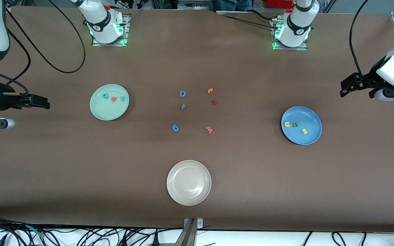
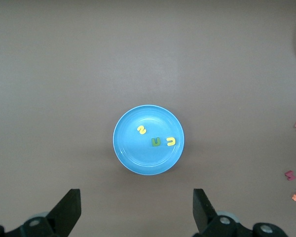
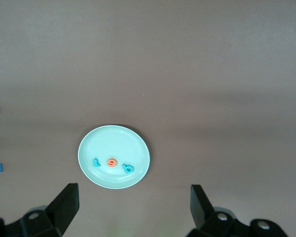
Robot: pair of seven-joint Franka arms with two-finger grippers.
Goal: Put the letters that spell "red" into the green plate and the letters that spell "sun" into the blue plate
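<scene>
The green plate (image 1: 108,111) lies toward the right arm's end of the table and holds a teal d (image 1: 105,96), an orange e (image 1: 113,99) and a thin teal r (image 1: 122,99). On the blue plate (image 1: 307,115), toward the left arm's end, lie a yellow u (image 1: 287,124), an olive n (image 1: 296,124) and a yellow s (image 1: 304,131). My right gripper (image 1: 46,103) hangs open and empty over the table, apart from the green plate (image 3: 113,140). My left gripper (image 1: 343,90) is open and empty too, apart from the blue plate (image 2: 138,155).
A cream-white plate (image 1: 188,196) sits nearest the front camera at mid-table. Loose letters lie between the plates: a blue D (image 1: 182,93), a small blue letter (image 1: 183,106), a rounded blue one (image 1: 175,128), an orange one (image 1: 210,91), a dark red one (image 1: 214,101), a pink one (image 1: 209,129).
</scene>
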